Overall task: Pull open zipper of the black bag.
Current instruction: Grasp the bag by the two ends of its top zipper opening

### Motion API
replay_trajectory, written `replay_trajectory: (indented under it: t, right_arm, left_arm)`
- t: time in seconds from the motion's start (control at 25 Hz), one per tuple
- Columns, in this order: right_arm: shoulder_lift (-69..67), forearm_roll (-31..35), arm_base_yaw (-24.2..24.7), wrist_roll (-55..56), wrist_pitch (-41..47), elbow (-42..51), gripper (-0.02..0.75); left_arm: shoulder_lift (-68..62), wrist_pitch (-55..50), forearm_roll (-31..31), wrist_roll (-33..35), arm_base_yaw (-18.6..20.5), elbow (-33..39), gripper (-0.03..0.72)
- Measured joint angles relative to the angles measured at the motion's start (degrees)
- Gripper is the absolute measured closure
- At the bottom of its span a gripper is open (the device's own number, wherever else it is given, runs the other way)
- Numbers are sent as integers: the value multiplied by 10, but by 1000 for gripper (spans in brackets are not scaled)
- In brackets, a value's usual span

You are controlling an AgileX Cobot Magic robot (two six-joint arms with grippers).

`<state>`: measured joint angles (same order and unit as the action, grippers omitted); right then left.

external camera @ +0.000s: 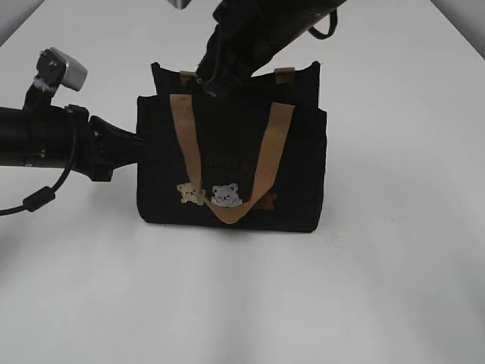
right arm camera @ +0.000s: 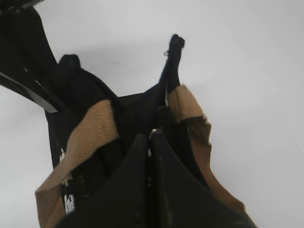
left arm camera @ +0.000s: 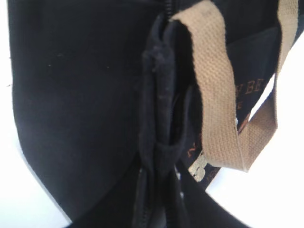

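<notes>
The black bag [external camera: 227,163] stands upright near the middle of the white table [external camera: 379,303], front face toward the outside camera, three little bears [external camera: 208,194] stitched low on it. Its zipper [left arm camera: 167,9] runs along the top rim; in my left wrist view only a short stretch of teeth shows at twelve o'clock. A tan handle [external camera: 227,152] hangs down the front in a V.

My right claw [right arm camera: 150,140] comes down from twelve o'clock onto the top rim, its two fingers pressed tight together. A small bright glint sits right at the tips, but I cannot tell whether that is the pull tab or whether I have it pinched.

My left claw [left arm camera: 159,156] reaches in from nine o'clock and pinches a fold of black fabric at the bag's end seam, jaws nearly closed on it.
</notes>
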<state>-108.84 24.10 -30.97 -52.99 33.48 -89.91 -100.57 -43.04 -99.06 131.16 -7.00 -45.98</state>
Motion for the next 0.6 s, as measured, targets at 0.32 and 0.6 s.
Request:
replay_trajectory:
  t: [0.32,0.6]
  right_arm:
    - [36,-16,98,125,118,0,738]
    - [48,-33,134,168,176,0,738]
  left_arm:
    - [0,2,-2,0,0,0,629]
    - [0,8,-2,0,0,0,629]
